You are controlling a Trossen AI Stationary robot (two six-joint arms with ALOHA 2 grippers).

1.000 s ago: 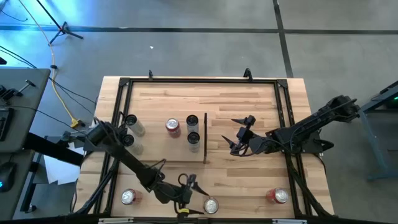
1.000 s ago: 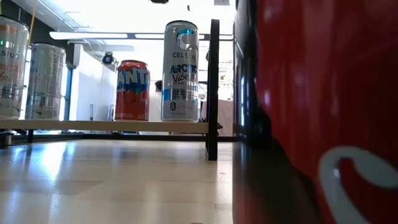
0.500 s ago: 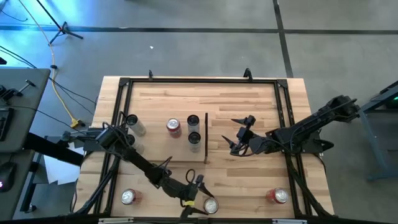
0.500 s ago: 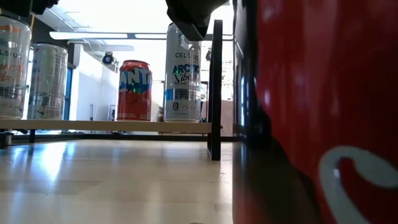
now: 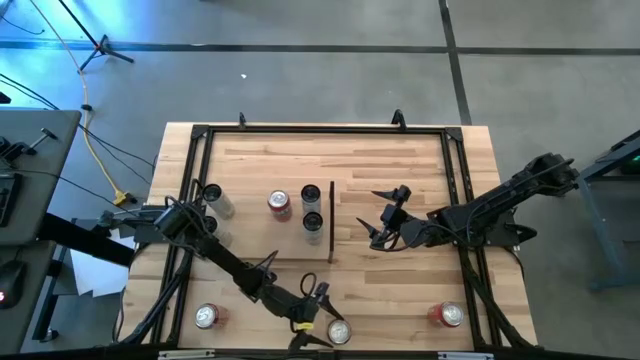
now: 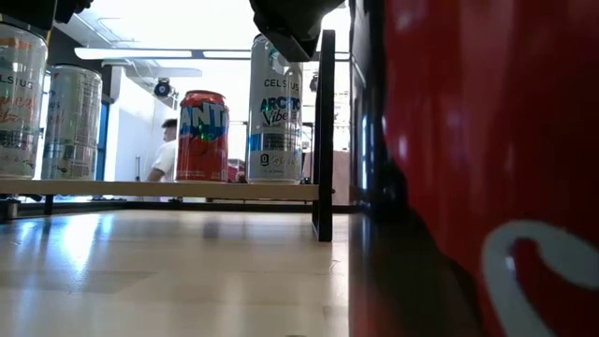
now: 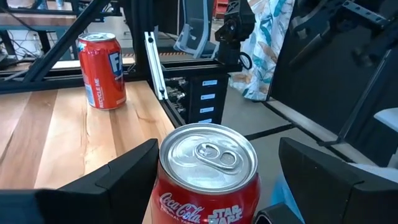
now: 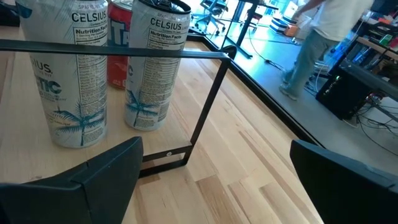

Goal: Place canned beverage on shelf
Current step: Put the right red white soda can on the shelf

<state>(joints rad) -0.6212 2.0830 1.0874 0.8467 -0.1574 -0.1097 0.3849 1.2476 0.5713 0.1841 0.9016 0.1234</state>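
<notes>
A red Coca-Cola can (image 7: 208,180) stands upright on the tabletop at its near edge (image 5: 339,331), and it fills the right of the low view (image 6: 477,159). My left gripper (image 7: 217,152) is open and level, one finger on each side of the can; no touch shows. In the high view it sits just left of the can (image 5: 320,318). The shelf (image 5: 255,240) is the pale panel at centre left, with a dark upright strip (image 5: 331,220) along its right edge. Several cans stand on it. My right gripper (image 5: 380,222) waits open, right of the strip.
A red Fanta can (image 7: 101,70) stands at the table's near right corner (image 5: 450,316), another red can (image 5: 207,317) at the near left. The black frame rails (image 5: 460,200) run along the table edges. On the shelf, two tall Celsius cans (image 8: 155,62) stand close to the strip.
My left gripper has gone down and toward the table's right edge along the near side, tipping closer to level. It has come up to the Coca-Cola can, so that its fingers flank it. The can has stayed in place.
</notes>
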